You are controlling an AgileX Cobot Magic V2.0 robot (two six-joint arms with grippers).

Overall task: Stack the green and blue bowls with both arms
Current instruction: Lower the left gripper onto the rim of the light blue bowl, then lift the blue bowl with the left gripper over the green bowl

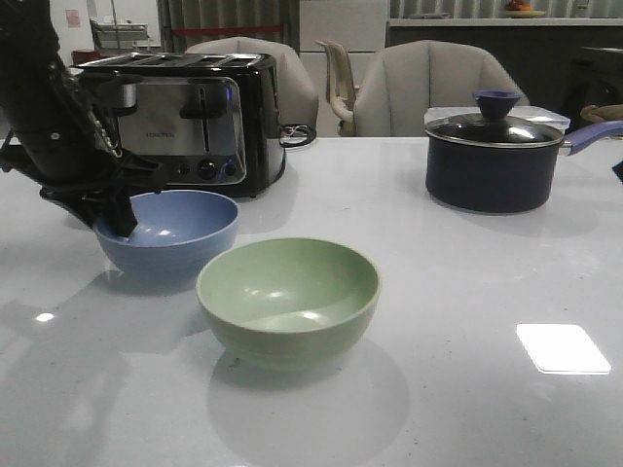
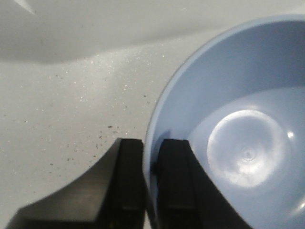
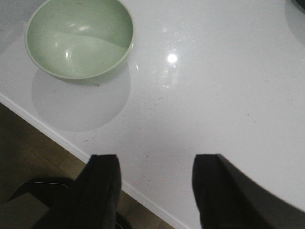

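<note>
The muted periwinkle blue round bowl (image 1: 171, 233) sat on the white speckled counter (image 1: 467, 292), left of centre, just in front of the black and chrome toaster (image 1: 190, 122). The left claw (image 2: 150, 186) of the black jointed left arm (image 1: 58, 117) was clamped on the blue bowl's rim at its far-left side, one finger (image 2: 128, 181) outside the wall and one inside, nearly closed on it (wrist view showed this clearly). The pale sage green matte bowl (image 1: 288, 300) stood upright on the counter, nearer the camera and to the right of the blue one, close beside it; whether they touched I could not tell. Both bowls were empty. The right claw (image 3: 155, 191) hung above the counter's front edge, well apart from the green bowl (image 3: 80, 39), its fingers spread wide with nothing between them. A dark lidded saucepan (image 1: 496, 156) with a purple knob and handle stood at the far right.
</note>
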